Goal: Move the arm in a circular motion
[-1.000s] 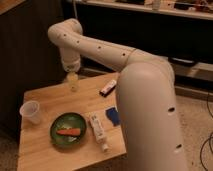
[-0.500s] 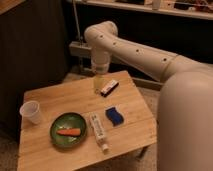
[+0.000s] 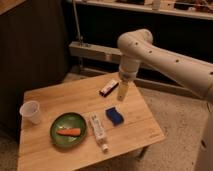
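Arm (image 3: 165, 57): further right than before; my circle progresses.
Hand (image 3: 122, 91): over desk's (image 3: 135, 131) far side; I cannot tell its state.

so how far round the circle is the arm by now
Done: over the last second the arm has swept its hand from left of the dark red bar to right of it, across the back of the table. In hand: the hand hangs above the table, behind the blue sponge. Left: no closed loop shows yet, so most of the circle probably remains.
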Available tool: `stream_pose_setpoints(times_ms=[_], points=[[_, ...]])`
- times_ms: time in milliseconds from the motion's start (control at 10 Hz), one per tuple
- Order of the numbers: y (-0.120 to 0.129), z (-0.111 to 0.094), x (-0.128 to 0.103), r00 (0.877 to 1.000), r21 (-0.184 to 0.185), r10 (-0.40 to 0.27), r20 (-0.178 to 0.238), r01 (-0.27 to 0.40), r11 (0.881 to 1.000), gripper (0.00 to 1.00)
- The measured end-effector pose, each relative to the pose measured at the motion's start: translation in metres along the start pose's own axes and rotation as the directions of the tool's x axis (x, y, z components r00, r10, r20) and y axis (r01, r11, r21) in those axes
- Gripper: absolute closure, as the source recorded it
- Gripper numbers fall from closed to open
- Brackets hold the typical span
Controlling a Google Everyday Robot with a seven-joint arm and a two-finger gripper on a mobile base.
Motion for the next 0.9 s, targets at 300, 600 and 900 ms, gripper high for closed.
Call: stream_pose_setpoints(times_ms=[300, 600, 900], points=[[0.027, 0.003, 0.065, 1.000, 0.003, 0.019, 0.016, -0.019, 1.000, 0.20], [0.064, 0.007, 0.076, 0.999, 0.005, -0.051, 0.009, 0.051, 0.999, 0.20], [0.129, 0.015, 0.035, 0.985, -0.006, -0.168, -0.025, 0.168, 0.986, 0.20]])
